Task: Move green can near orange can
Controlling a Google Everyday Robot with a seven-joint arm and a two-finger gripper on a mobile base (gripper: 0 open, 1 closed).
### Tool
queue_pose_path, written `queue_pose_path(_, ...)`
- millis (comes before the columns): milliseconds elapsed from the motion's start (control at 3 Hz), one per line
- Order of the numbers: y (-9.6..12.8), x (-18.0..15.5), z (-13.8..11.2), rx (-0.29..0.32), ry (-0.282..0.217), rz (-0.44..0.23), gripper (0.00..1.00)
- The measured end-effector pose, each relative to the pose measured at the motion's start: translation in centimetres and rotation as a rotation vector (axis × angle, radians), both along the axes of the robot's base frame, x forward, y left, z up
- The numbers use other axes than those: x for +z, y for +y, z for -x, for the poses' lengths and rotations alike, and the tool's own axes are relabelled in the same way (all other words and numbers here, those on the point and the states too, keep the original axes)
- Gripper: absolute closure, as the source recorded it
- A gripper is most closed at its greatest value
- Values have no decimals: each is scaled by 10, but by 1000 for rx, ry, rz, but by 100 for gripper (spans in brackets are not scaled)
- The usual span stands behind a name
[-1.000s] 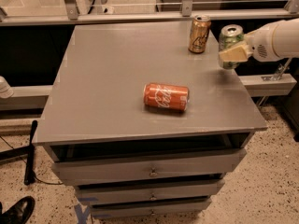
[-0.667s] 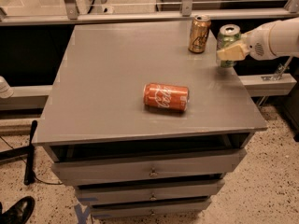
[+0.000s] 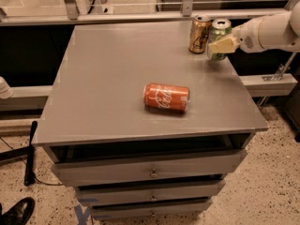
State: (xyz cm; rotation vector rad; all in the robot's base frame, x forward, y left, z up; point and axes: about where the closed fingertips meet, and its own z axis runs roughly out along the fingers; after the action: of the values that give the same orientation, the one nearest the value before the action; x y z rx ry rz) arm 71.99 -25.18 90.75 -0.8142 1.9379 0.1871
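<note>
Floor (image 3: 274, 172) of speckled stone runs along the bottom edge, with the toe of a black shoe (image 3: 16, 212) in the bottom left corner. Just above the shoe, a thin black pole (image 3: 30, 153) stands near the left side of a grey counter (image 3: 108, 78). The counter fills most of the view and is seen from above and in front, with three drawers (image 3: 150, 170) stacked below its flat top.

Near the middle of the counter top, a red-orange cola can (image 3: 166, 97) with white script lies on its side, well apart from everything else.

At the far right rear corner, the orange can (image 3: 200, 34), amber-gold with a silver top, stands upright. Just beside it on the right is the green can (image 3: 219, 32), also upright, close enough that the two nearly touch. I cannot tell whether the green can rests on the counter or is held slightly above it.

The end effector (image 3: 218, 44) is closed around the green can. One pale finger (image 3: 225, 45) presses across the can's near side, and the other is hidden behind it. A white arm (image 3: 269, 29) reaches in from the right edge.
</note>
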Motion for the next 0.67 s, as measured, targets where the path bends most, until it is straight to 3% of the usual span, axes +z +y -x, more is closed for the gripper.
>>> queue_pose_path(333,13,-7,-12,17,10,-25,83)
queue_pose_path(667,19,-11,-17,21,11,-37,59)
